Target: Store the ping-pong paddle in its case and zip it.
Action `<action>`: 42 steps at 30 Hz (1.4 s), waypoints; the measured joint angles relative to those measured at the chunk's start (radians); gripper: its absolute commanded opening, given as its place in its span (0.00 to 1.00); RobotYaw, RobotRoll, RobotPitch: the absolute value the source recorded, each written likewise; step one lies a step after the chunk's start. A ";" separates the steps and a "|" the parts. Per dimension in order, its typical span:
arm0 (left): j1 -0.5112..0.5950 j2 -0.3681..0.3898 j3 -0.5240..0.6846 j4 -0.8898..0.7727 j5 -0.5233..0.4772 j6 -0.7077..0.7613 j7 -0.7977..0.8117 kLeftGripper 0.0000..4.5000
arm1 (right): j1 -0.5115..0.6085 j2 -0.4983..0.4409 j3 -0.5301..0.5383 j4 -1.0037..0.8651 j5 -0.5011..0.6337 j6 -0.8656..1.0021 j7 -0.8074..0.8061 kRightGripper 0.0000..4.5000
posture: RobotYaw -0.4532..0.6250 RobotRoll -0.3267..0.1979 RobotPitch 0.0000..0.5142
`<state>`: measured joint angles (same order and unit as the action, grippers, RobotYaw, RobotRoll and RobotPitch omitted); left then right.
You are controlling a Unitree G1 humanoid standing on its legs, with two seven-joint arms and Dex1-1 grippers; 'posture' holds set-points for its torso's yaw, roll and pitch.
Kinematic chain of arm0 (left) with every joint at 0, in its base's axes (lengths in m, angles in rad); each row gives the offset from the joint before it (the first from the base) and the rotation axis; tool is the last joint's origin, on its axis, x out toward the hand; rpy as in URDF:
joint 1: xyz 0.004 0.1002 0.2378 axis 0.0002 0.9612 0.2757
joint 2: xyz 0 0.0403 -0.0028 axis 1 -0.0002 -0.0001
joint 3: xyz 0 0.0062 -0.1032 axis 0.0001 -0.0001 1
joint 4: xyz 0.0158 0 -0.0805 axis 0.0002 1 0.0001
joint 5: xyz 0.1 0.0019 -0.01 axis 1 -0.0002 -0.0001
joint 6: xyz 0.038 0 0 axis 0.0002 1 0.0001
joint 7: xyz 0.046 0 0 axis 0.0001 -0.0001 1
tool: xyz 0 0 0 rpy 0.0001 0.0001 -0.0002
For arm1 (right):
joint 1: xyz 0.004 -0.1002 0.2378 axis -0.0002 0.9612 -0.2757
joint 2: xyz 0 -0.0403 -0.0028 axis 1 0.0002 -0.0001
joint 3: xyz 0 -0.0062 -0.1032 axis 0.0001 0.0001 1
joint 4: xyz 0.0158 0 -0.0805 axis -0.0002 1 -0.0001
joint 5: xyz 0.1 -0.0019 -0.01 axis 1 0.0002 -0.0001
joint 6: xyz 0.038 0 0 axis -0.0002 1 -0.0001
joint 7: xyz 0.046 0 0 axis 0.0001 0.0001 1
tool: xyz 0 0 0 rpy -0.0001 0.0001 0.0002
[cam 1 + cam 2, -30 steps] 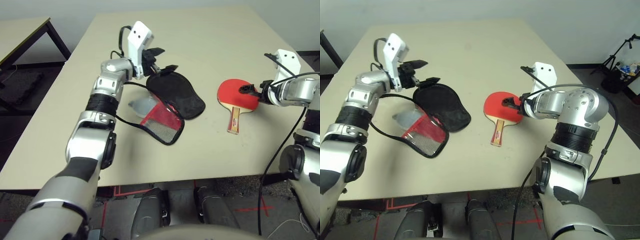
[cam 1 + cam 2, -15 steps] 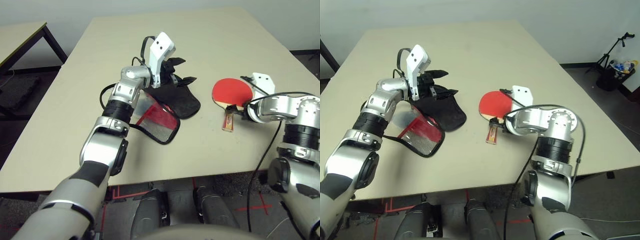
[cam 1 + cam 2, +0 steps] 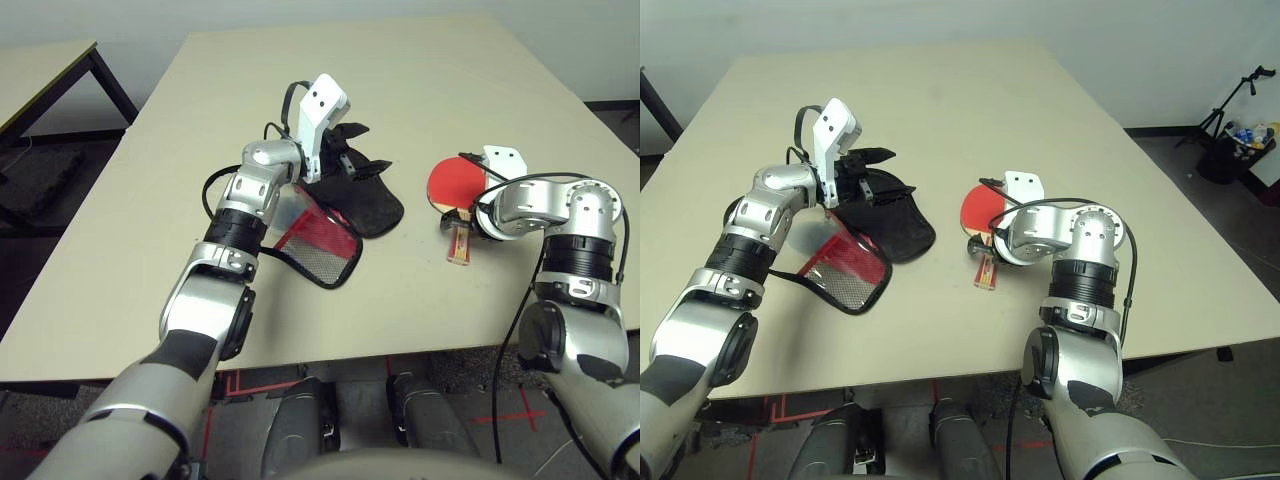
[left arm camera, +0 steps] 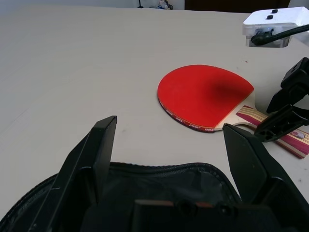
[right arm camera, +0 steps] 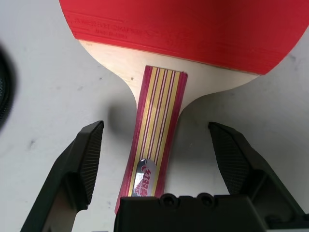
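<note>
The ping-pong paddle (image 3: 455, 183) lies flat on the table, red face up, its striped handle (image 5: 155, 116) pointing to the near edge. My right gripper (image 5: 155, 128) is open, one finger on each side of the handle and neither touching it. The case (image 3: 368, 203) lies unzipped to the paddle's left, with its black lining up and its red mesh flap (image 3: 318, 245) folded toward me. Over the far rim of that black lining (image 4: 159, 186) hangs my left gripper (image 3: 362, 150), open and holding nothing.
The grey patch on the case's flap is clear plastic. The tan table (image 3: 420, 70) is bare behind the objects. Another table (image 3: 45, 70) stands off to the far left, and a tripod (image 3: 1240, 95) on the floor to the right.
My right gripper has come down from over the paddle's red face to straddle the handle. The left gripper has moved across the case toward the paddle. The head camera has shifted.
</note>
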<state>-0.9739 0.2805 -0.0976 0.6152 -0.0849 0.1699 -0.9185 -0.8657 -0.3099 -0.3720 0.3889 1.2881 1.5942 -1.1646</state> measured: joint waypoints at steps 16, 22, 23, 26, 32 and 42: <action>0.035 0.011 0.006 -0.078 -0.035 0.065 0.027 1.00 | -0.165 -0.046 -0.036 0.147 -0.306 -0.001 0.276 0.25 | 0.34 0.62 0.19; 0.059 0.026 0.010 -0.116 -0.042 0.120 0.043 1.00 | -0.233 -0.264 0.163 0.146 -0.417 -0.002 0.656 0.25 | 0.34 0.62 0.18; 0.059 0.030 0.013 -0.130 -0.043 0.134 0.048 1.00 | -0.236 -0.287 0.207 0.146 -0.429 -0.002 0.732 0.25 | 0.34 0.62 0.18; 0.052 0.076 0.014 -0.163 -0.037 0.182 0.073 1.00 | -0.261 -0.340 0.319 0.146 -0.455 -0.004 0.957 0.25 | 0.34 0.62 0.17; 0.076 0.178 0.041 -0.295 -0.041 0.315 0.100 1.00 | -0.291 -0.370 0.534 0.048 -0.522 -0.068 1.324 0.25 | 0.36 0.62 0.15; 0.182 0.232 0.090 -0.522 -0.096 0.517 0.163 1.00 | -0.301 -0.293 0.849 -0.005 -0.713 -0.265 1.751 0.25 | 0.43 0.62 0.14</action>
<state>-0.7919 0.5126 -0.0081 0.0936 -0.1805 0.6872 -0.7557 -1.1666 -0.6032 0.4767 0.3840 0.5754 1.3295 0.5868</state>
